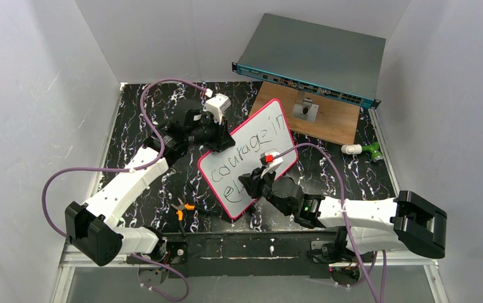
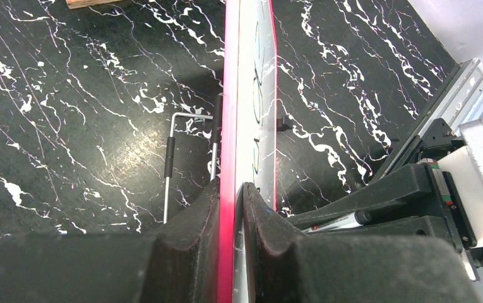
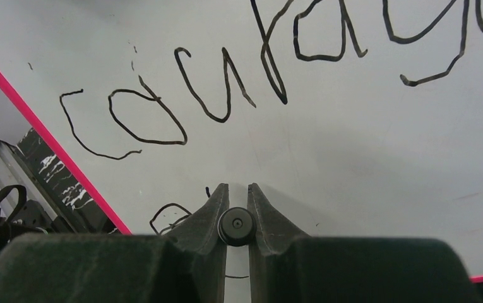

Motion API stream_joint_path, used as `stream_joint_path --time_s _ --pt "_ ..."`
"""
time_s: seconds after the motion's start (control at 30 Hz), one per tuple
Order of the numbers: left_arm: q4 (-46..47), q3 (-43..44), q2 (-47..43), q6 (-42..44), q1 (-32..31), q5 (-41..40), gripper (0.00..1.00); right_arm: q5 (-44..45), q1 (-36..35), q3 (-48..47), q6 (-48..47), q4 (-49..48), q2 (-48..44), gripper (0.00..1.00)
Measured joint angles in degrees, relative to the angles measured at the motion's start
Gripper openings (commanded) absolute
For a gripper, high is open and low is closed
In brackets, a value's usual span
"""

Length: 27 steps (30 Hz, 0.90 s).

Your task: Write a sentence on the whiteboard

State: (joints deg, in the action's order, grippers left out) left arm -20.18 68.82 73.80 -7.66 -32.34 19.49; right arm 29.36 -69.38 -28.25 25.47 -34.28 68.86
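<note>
**Mid-sentence: line two barely begun, both claws clamped**

Step in hand: writing. The whiteboard [image 1: 254, 136] sits tilted over the middle of the table. Its far corner points toward the table's far-right and its near corner toward the near edge. Can't tell if its lower edge rests on the table.

The sentence [image 1: 246, 146] shows "courage in" on the upper slanted line. On line two only a letter or so is visible, partly hidden by the right arm. Judged about half done at most.

Next move likely calls for:
- the tip staying lightly on the surface
- strokes running along the same slant
- the other arm holding the board rigid

Left gripper [image 2: 232, 189] is pinched shut on the board's pink frame, one finger on each face, at the long edge facing the table's far-left corner. The arm stretches in from the near-left base.

Right gripper [image 3: 237, 192] is closed round a black marker [image 3: 235, 226], aimed straight at the board face. The arm is folded low along the near edge, right of centre.
</note>
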Motion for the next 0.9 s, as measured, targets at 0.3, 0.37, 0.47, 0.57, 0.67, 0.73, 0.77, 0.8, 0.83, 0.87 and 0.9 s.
stream_joint_path --time_s 0.3,0.37,0.47,0.57,0.67,0.73,0.77,0.8,0.83,0.87,0.9 --pt "0.0 0.0 0.0 0.0 0.0 0.0 0.0 -0.7 0.0 0.0 -0.3 1.4 1.0 0.01" --pt "0.0 0.0 0.0 0.0 0.0 0.0 0.0 -0.8 0.0 0.0 -0.6 1.4 1.0 0.01" --pt "0.0 0.0 0.0 0.0 0.0 0.0 0.0 -1.1 0.0 -0.1 -1.3 1.4 1.0 0.01" --pt "0.1 0.0 0.0 0.0 0.0 0.0 0.0 -1.2 0.0 -0.4 -1.9 1.7 1.0 0.01" --pt "0.0 0.0 0.0 0.0 0.0 0.0 0.0 -1.1 0.4 -1.1 -2.8 2.5 1.0 0.01" --pt "0.1 0.0 0.0 0.0 0.0 0.0 0.0 -1.1 0.9 -1.7 -3.3 2.9 1.0 0.01" --pt "0.1 0.0 0.0 0.0 0.0 0.0 0.0 -1.1 1.3 -2.1 -3.6 3.0 1.0 0.01" --pt "0.1 0.0 0.0 0.0 0.0 0.0 0.0 -1.1 1.6 -2.5 -3.9 3.0 1.0 0.01" --pt "0.1 0.0 0.0 0.0 0.0 0.0 0.0 -1.1 1.9 -2.8 -4.2 3.0 0.9 0.01" --pt "0.1 0.0 0.0 0.0 0.0 0.0 0.0 -1.1 2.2 -3.0 -4.5 3.0 0.9 0.01" --pt "0.1 0.0 0.0 0.0 0.0 0.0 0.0 -1.1 2.5 -3.3 -4.7 3.0 0.9 0.01"
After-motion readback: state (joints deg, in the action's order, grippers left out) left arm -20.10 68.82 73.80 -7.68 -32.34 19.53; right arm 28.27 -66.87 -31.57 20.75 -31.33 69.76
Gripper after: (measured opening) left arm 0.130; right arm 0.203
